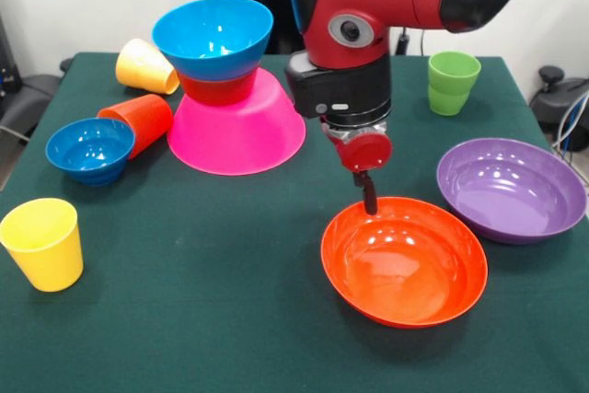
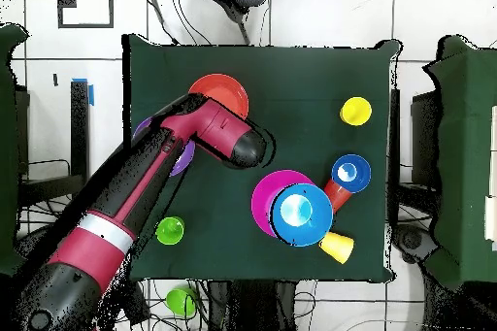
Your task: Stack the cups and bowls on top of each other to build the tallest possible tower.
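Table [image 1: 230, 301]: dark green cloth cover, square in overhead view.

Directly on table:
- large glossy pink plastic bowl [image 1: 237, 131], upside down, near far side, base of stack.
- small blue plastic bowl [image 1: 90, 149], upright, touching orange-red tapered plastic cup [image 1: 140, 121] lying on side, just beside pink bowl.
- yellow plastic cup [image 1: 145, 66], on side, behind pink bowl.
- second yellow cup [image 1: 43, 244], upright, near front edge, apart from others.
- green plastic cup [image 1: 452, 82], upright, far corner.
- wide shallow orange plastic bowl [image 1: 404, 260], upright.
- wide shallow purple plastic bowl [image 1: 512, 189], upright, just beside orange one.
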Controlling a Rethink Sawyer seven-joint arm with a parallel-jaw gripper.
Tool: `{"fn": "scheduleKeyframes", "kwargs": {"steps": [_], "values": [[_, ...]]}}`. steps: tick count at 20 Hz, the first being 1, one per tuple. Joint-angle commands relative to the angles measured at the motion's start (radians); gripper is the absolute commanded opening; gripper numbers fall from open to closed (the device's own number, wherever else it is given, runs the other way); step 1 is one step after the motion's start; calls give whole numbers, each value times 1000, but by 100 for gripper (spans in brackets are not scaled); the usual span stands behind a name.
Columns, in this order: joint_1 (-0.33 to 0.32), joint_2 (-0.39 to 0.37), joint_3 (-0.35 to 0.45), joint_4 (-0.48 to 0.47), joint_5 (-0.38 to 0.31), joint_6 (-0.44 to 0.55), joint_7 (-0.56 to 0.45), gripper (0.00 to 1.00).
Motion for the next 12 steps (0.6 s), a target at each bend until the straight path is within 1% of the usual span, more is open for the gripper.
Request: {"fn": "scheduleKeyframes", "kwargs": {"steps": [1, 7, 12], "values": [[-3, 72, 127, -58, -41, -20, 9, 100], [-1, 80, 122, -55, -55, -18, 13, 100], [-21, 69, 150, -47, -34, -12, -53, 100]]}}
